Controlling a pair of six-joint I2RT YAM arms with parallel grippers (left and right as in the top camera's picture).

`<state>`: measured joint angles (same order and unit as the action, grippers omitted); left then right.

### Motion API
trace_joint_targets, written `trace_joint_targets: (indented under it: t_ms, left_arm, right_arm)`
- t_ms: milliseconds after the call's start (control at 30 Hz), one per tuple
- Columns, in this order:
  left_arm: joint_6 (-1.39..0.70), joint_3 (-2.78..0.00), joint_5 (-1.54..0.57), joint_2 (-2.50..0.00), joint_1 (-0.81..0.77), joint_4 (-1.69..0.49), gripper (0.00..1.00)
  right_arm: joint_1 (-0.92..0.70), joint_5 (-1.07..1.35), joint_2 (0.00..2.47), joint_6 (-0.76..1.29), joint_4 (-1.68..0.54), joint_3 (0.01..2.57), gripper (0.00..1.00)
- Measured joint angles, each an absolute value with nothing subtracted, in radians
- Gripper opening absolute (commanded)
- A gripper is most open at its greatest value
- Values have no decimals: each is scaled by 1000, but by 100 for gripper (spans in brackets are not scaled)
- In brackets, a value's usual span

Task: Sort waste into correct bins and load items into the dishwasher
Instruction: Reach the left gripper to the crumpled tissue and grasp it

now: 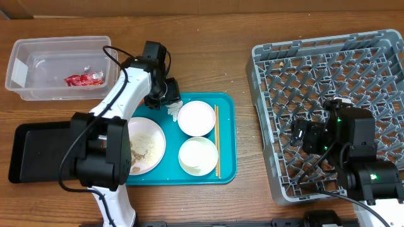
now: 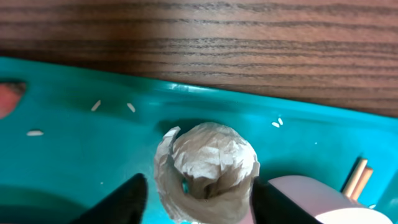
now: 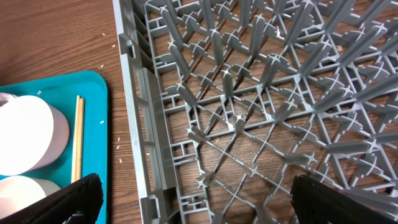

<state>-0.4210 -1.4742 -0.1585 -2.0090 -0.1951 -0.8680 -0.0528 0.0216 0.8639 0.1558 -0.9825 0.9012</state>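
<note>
Tabletop (image 1: 208,38): dark brown wood with a long, streaky grain, showing in every view. A few stray rice grains (image 3: 119,149) lie on it between the teal tray and the rack.

1. Clear plastic tub (image 1: 57,45), far left. A crumpled red wrapper (image 1: 84,79) lies inside.
2. Black tray (image 1: 31,157), near left, partly under my left arm.
3. Teal tray (image 1: 226,107), centre.
   - White plate (image 1: 158,130) on its left side, carrying rice and beige scraps (image 1: 144,148).
   - Two white bowls right of the plate, the far bowl (image 1: 197,118) and the near bowl (image 1: 197,156).
   - Wooden chopsticks (image 1: 217,142) lying lengthwise just right of the bowls.
   - Loose grains (image 2: 96,106) scattered on the tray floor at the far side.
4. Crumpled white tissue (image 2: 208,162), on the far part of the teal tray, just left of the far bowl.
5. Grey dish rack (image 1: 297,69), right. Its pegs stand upright and the wood shows through the lattice.
6. My left gripper (image 2: 198,186), down over the tissue. My fingers (image 2: 127,199) stand about half apart, one on each side of the tissue and close against it. Whether they press it I cannot tell.
7. My right gripper (image 3: 196,193), above the near left part of the rack. Its fingers are spread wide with nothing between them.
</note>
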Motion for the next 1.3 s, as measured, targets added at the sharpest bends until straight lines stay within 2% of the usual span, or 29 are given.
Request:
trace_joint_targets:
  t_ms: [100, 767, 800, 833, 867, 933, 1300]
  left_arm:
    - [-425, -1474, -163, -2014, -195, -868, 4]
    - [-432, -1566, -165, -1988, -174, -989, 4]
    - [-432, -1569, -165, -1977, -172, -989, 7]
    - [-432, -1574, -165, -1959, -170, -995, 29]
    - [-435, -1578, -165, -1950, -168, -1001, 44]
    - [-441, -1578, -168, -1940, -169, -1016, 56]
    - [-464, -1545, -164, -1978, -243, -1018, 54]
  right_arm:
    - [-53, 22, 864, 155, -983, 901, 100]
    - [-53, 22, 864, 156, -984, 901, 100]
    - [-53, 21, 864, 156, -983, 902, 100]
    - [-53, 21, 864, 157, -984, 901, 100]
    - [-53, 22, 864, 156, -984, 901, 100]
    - [-53, 22, 864, 156, -984, 901, 100]
    - [-53, 21, 864, 156, -984, 901, 100]
